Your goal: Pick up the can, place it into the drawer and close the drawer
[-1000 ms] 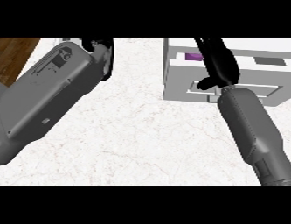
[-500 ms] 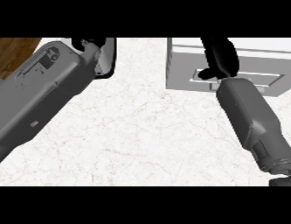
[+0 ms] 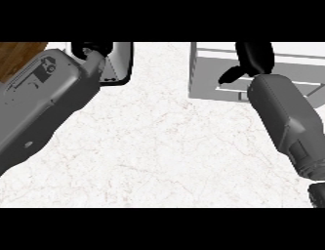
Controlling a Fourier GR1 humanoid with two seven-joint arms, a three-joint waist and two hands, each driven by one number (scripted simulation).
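The white drawer unit (image 3: 266, 73) stands at the far right of the marbled white counter (image 3: 165, 146), and its drawer front sits flush with the cabinet face, so the drawer looks shut. The can does not show anywhere; whether it lies inside the drawer cannot be told. The right robot hand (image 3: 255, 58) rests against the top front of the drawer unit, its black fingers stretched forward over the unit's upper face and the thumb (image 3: 230, 74) angled down toward the left, touching the drawer front near the recessed handle; the fingers look straight and hold nothing. Its grey forearm (image 3: 291, 122) runs from the drawer unit back toward the lower right edge. Well left of the drawer unit, the left robot hand (image 3: 92, 50) shows only as a small black part at the upper edge, largely hidden behind its broad grey forearm (image 3: 35, 107); how its fingers stand cannot be told. Brown wooden floor (image 3: 6, 56) shows beyond the counter's left corner.
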